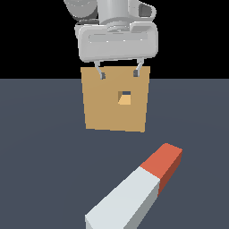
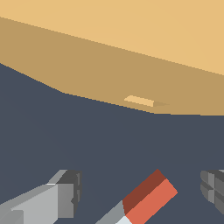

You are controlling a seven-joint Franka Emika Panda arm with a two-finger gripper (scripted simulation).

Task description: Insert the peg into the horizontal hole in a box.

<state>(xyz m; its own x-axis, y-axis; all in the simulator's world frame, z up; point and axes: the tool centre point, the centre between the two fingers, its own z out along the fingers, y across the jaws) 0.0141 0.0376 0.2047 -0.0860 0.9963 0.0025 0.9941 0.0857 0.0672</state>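
The peg [image 1: 134,192] lies on the dark floor in the foreground, its pale grey-white part nearest and its orange-red end pointing away toward the box. The tan box [image 1: 115,99] stands upright behind it, with the small square hole [image 1: 125,97] at its centre. My gripper [image 1: 119,74] hangs open and empty high up in front of the box's upper edge, well above the peg. In the wrist view the peg [image 2: 144,200] shows below between the two fingers [image 2: 65,192], and the box [image 2: 131,57] with its hole [image 2: 140,101] lies beyond.
The flat dark grey-blue floor [image 1: 40,147] spreads around the box and the peg. Nothing else stands on it.
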